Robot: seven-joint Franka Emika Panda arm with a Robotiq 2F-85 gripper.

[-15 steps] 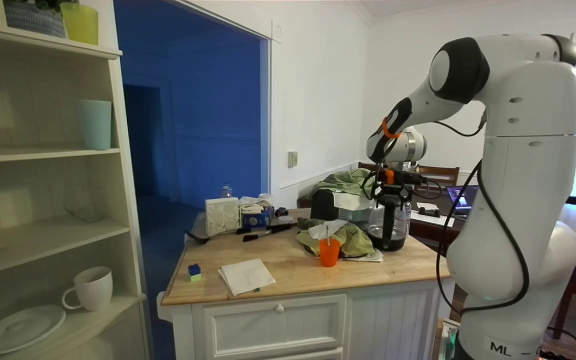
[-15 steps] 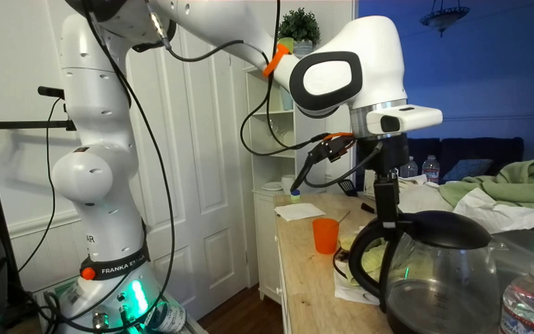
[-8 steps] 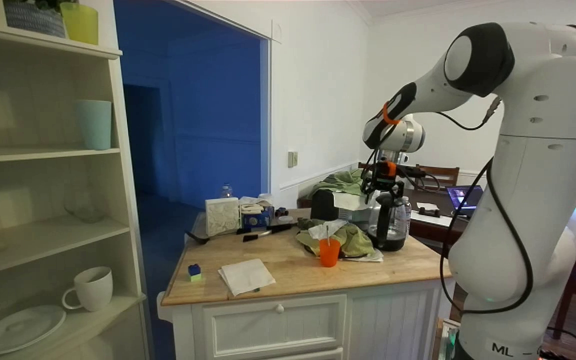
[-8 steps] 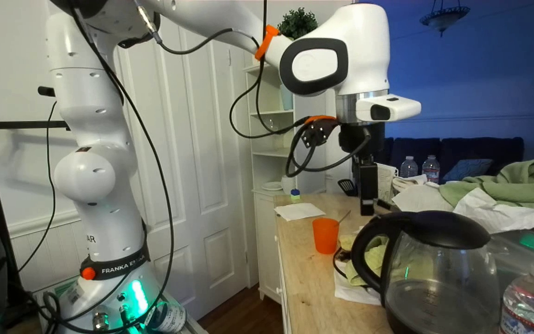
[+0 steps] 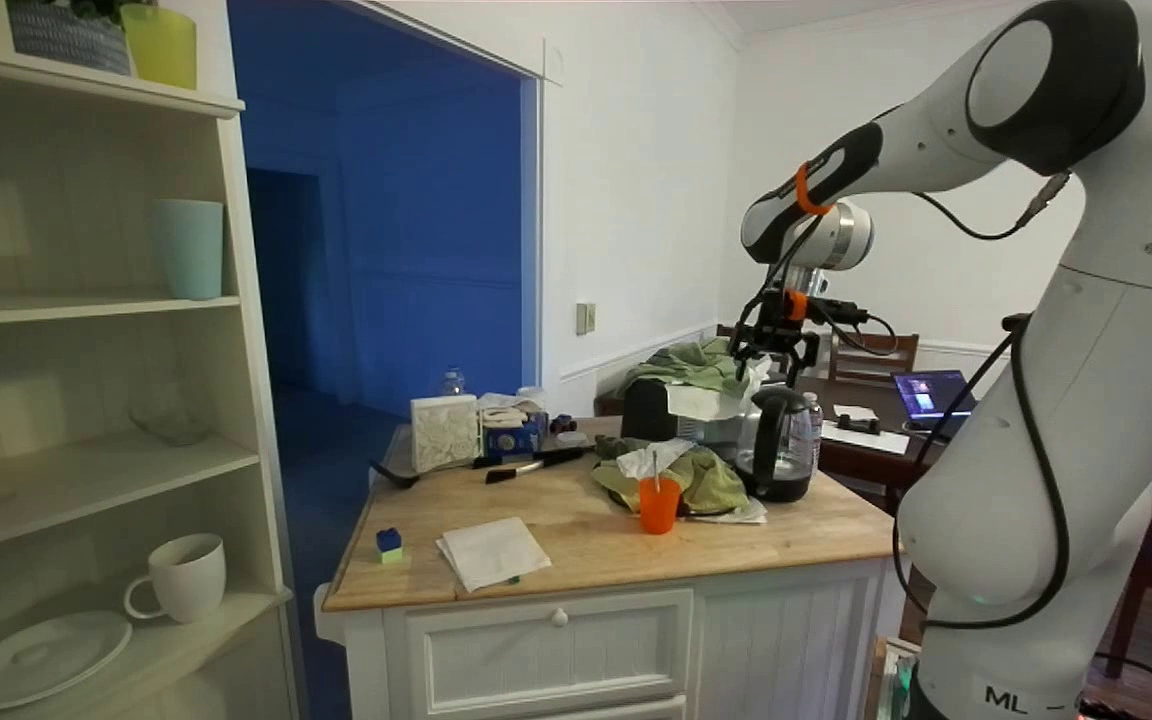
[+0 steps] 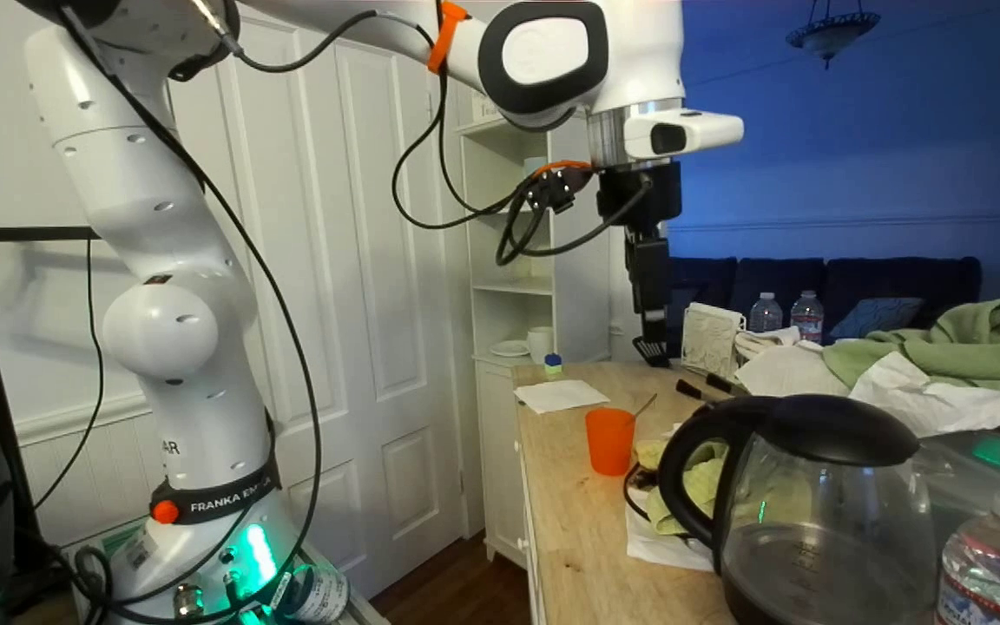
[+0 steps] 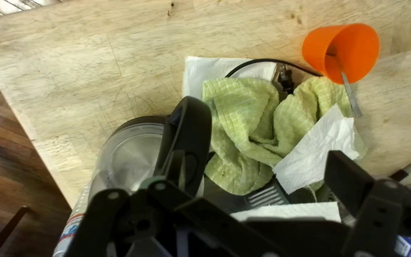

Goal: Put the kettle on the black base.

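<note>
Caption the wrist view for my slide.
Open gripper above a wooden counter holding a clear, black-handled kettle, crumpled green cloth and an orange cup.

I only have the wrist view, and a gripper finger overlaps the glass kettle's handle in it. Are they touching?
Observer: No. In an exterior view the gripper hangs higher than the glass kettle, with a visible gap between it and the handle.
Operator: Good. I'm looking down on the kettle, so I can't judge tilt. Is it upright?
Observer: Yes, it stands upright in both exterior views.
Operator: The gripper hides the top from me. Is there a lid on it?
Observer: Yes, a black lid sits on top, seen in an exterior view.
</note>
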